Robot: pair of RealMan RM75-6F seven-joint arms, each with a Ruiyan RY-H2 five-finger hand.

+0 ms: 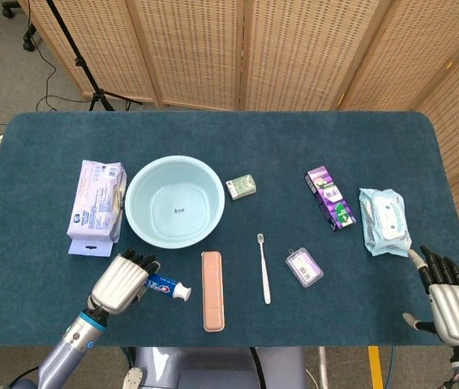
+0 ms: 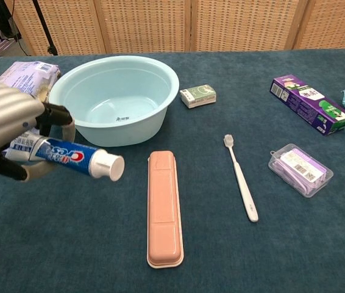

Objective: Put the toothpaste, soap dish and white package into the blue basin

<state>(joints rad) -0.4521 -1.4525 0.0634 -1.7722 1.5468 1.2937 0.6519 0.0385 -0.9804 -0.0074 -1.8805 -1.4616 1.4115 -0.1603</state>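
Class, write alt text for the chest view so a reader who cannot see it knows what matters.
The robot's left hand holds a toothpaste tube above the table, cap pointing right, just left of an empty blue basin. A pink case, toothbrush, clear box and purple carton lie to the right.

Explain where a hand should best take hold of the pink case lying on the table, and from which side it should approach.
Grip the pink case around its middle, across the narrow width, coming down from above. It lies flat, long and slim, with open cloth along both long sides, so fingers can probably straddle it there. The left hand already holds the toothpaste; the open right hand is free.
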